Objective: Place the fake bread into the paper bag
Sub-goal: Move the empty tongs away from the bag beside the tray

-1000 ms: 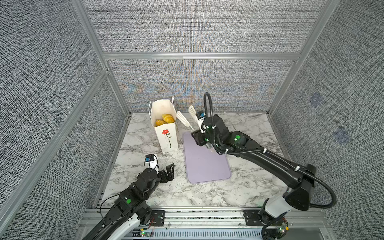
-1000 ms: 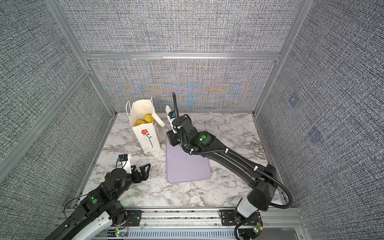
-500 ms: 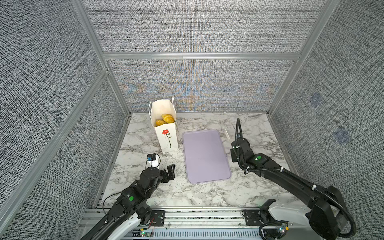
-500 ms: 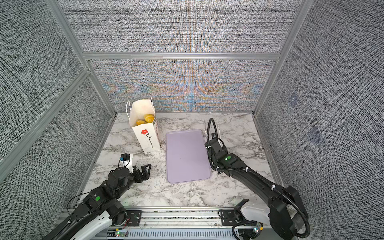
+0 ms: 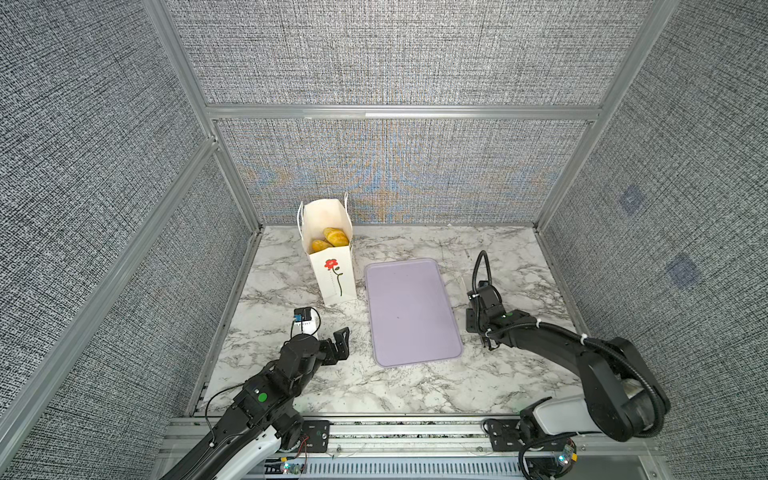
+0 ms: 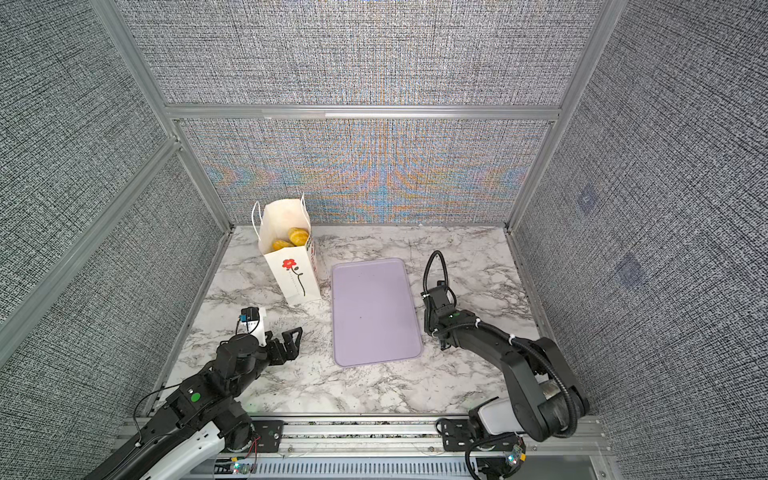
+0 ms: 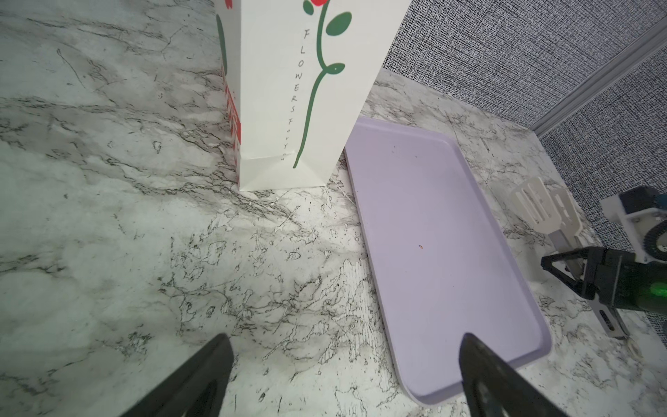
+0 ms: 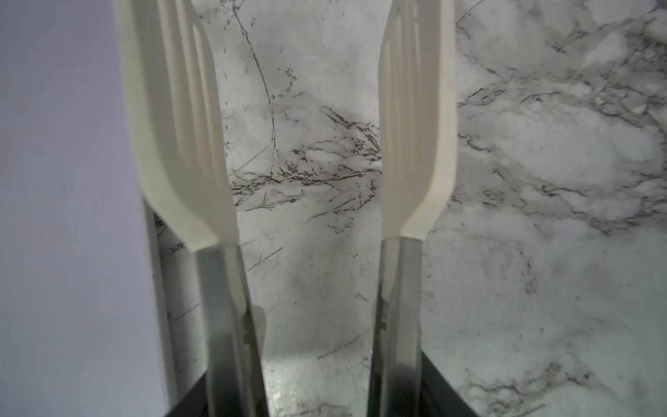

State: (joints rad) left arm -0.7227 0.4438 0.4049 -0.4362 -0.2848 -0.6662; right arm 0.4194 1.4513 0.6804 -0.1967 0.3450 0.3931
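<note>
The white paper bag [image 5: 332, 274] [image 6: 297, 276] [image 7: 288, 90] with a red flower stands upright at the back left of the table. Golden fake bread [image 5: 332, 239] [image 6: 293, 239] shows inside its open top. My left gripper [image 5: 338, 345] [image 6: 291, 343] [image 7: 344, 339] hovers low in front of the bag, open and empty. My right gripper [image 5: 478, 324] [image 6: 434, 322] [image 8: 317, 390] sits low just right of the tray, shut on the metal arms of white tongs [image 8: 180, 144] [image 7: 545, 209]. The tongs' slotted blades stand apart with nothing between them.
A lilac tray [image 5: 411, 311] [image 6: 374, 311] [image 7: 433, 234] [image 8: 65, 180] lies bare beside the bag, on the marble tabletop [image 5: 291, 386]. Grey fabric walls with aluminium posts enclose the table on three sides.
My right arm has pulled back from the bag's mouth, crossed the tray and come down to its right with the tongs. The left arm has barely moved.
</note>
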